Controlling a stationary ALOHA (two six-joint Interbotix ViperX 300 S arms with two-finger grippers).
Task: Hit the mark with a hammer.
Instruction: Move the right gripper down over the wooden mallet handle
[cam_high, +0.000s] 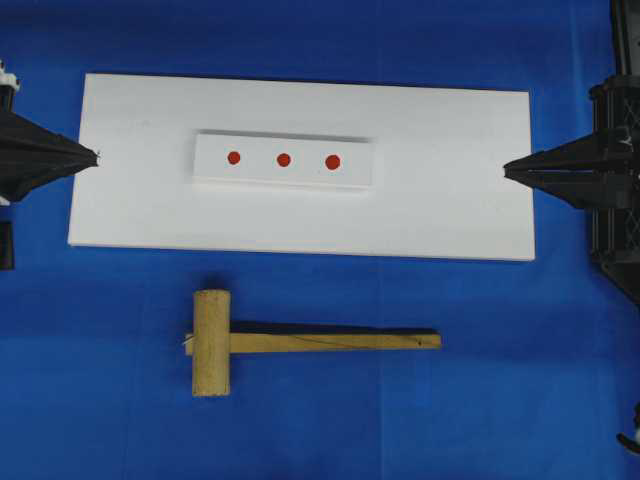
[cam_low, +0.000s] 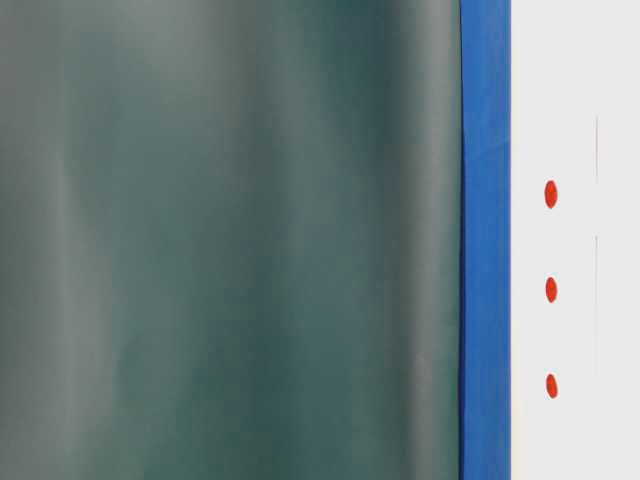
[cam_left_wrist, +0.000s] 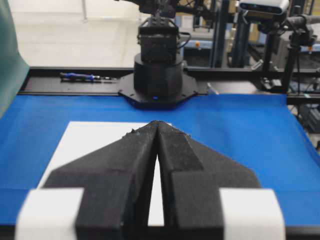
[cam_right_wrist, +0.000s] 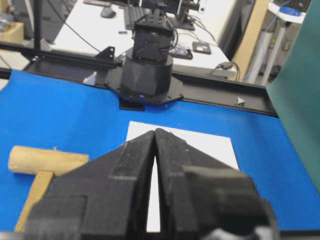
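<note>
The hammer (cam_high: 212, 342), a light-wood mallet, lies flat on the blue cloth in front of the white board (cam_high: 450, 200); its head is to the left and its handle (cam_high: 335, 341) points right. In the right wrist view the hammer (cam_right_wrist: 45, 161) shows at the lower left. Three red marks (cam_high: 283, 159) sit in a row on a raised white strip (cam_high: 210, 160) on the board; the table-level view shows the same marks (cam_low: 551, 290). My left gripper (cam_high: 96, 156) is shut and empty at the board's left edge. My right gripper (cam_high: 506, 170) is shut and empty at the right edge.
Blue cloth (cam_high: 500, 400) covers the table around the board. A dark green curtain (cam_low: 230, 240) fills most of the table-level view. Each arm's black base (cam_left_wrist: 157, 75) stands at the far end of the other's wrist view, with a black rail behind.
</note>
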